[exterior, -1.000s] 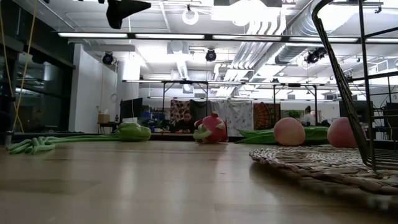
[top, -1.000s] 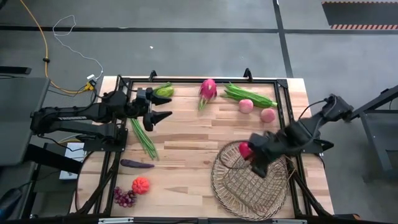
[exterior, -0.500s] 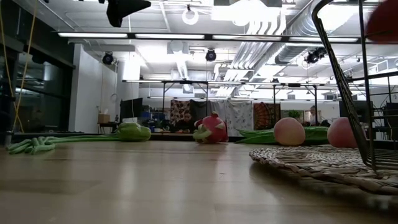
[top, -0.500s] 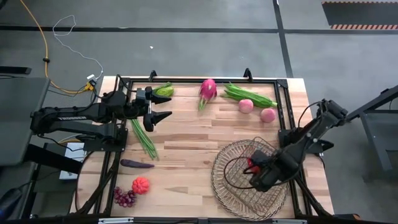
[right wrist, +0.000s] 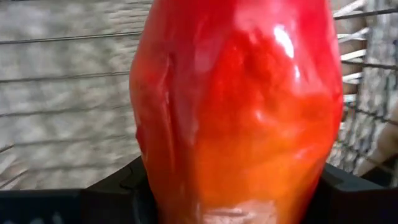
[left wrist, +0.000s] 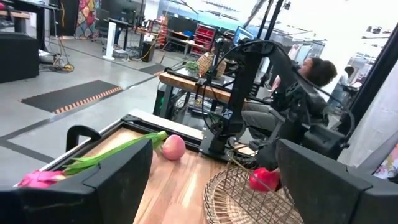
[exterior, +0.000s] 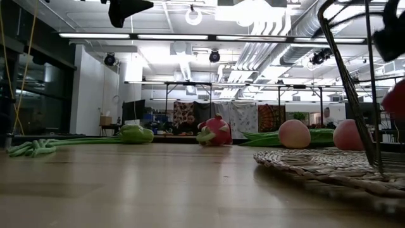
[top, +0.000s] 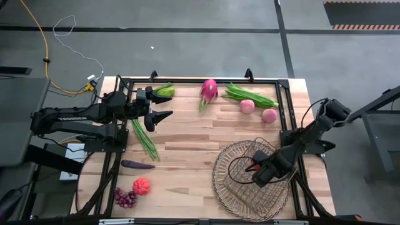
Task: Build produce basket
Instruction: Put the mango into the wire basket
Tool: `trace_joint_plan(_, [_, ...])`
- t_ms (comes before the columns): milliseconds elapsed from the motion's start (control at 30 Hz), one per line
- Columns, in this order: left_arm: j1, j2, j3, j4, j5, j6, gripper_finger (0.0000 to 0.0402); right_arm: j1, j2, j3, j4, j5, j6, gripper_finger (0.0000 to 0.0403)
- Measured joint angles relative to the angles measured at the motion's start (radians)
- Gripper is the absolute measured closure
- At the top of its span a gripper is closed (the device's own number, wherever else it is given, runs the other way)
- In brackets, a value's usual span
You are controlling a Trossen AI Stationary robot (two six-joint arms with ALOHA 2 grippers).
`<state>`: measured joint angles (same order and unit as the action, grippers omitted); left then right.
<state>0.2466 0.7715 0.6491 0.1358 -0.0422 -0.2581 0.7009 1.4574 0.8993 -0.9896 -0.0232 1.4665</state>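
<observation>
From above, my right gripper [top: 256,167] hangs inside the basket [top: 220,181], its fingers pinched on a red pepper [top: 254,166] held low over the lattice floor, which I judge puts it a short drop from release. My left gripper [top: 159,110] waits spread and empty near the table's far left, just beside the green pepper [top: 164,90], likely its next pick. Counted on the bare wood: one dragon fruit [top: 209,89], two peaches [top: 247,105] [top: 269,115], two bean bunches [top: 145,139] [top: 250,95], one eggplant [top: 137,165], one pumpkin [top: 142,185], one bunch of grapes [top: 125,197]. Nothing rests in the basket yet; I judge the job barely begun.

At table height, the basket's woven rim fills the right foreground and a red blur at the right edge is the carried pepper. Behind stand the green pepper, the dragon fruit and both peaches, all well apart from the basket.

Through the left wrist camera, the two dark fingers [left wrist: 118,180] stand wide with nothing between them. Beyond them I see one peach, one bean bunch, and the red pepper hanging over the basket. A person sits in the room behind.

Through the right wrist camera, the red pepper fills the frame, clamped upright between the fingers, lattice behind it.
</observation>
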Motion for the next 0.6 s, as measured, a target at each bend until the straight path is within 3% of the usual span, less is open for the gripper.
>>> trace_joint_plan(333, [0.0,0.0,0.0,0.102,-0.016,0.008,0.0074,-0.007,0.0,-0.051,0.01,0.088,-0.009,0.0166])
trace_joint_plan(600, [0.0,0.0,0.0,0.101,-0.026,0.015,0.0074,-0.006,0.0,-0.051,0.015,0.063,-0.005,0.0152])
